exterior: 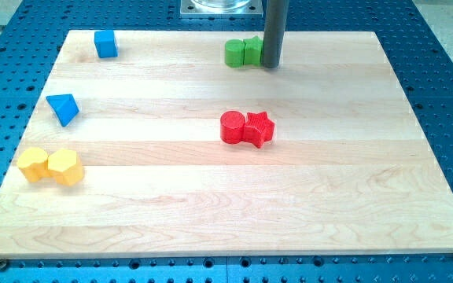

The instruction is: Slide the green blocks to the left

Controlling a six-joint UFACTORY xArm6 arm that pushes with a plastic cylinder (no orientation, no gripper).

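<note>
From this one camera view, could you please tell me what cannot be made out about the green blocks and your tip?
- Right green block: its shape and right side are partly hidden by the rod.
- My tip: it sits at that block's right edge, but contact or a small gap cannot be told.
- Rod's upper part: cut off by the view's top.
- Left green block: it looks rounded; whether it touches its neighbour is unclear.

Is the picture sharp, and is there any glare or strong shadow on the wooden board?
Camera view: evenly lit and sharp; the wooden board shows no harsh glare; the blocks cast only faint, short shadows; my tip sits just right of the green blocks.
</note>
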